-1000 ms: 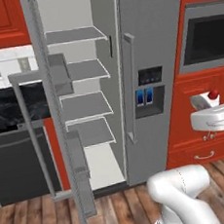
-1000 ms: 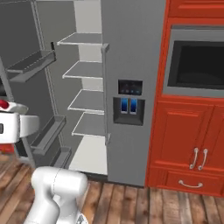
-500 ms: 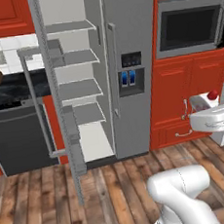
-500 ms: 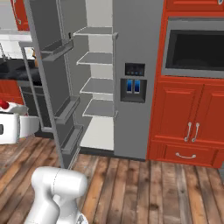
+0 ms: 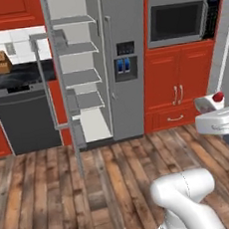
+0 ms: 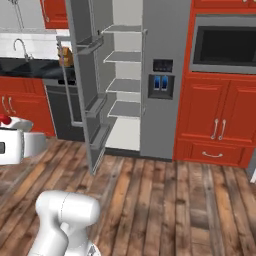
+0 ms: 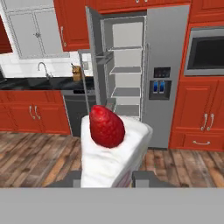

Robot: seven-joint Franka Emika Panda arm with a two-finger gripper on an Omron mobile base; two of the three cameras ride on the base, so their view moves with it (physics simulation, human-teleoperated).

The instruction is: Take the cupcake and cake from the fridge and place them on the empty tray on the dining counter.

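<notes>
Cake (image 7: pixel 113 151), a white wedge topped with a red berry, sits clamped between the gripper (image 7: pixel 107 178) fingers, out on the floor well apart from the fridge (image 7: pixel 144 74), whose left door hangs open on bare shelves.

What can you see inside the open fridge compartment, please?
Inside the fridge the white shelves look bare. The held cake covers the compartment's bottom in the hand view, and the door bins' contents cannot be made out.

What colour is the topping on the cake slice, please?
Red, a strawberry on the white cake; clearest in the hand view.
</notes>
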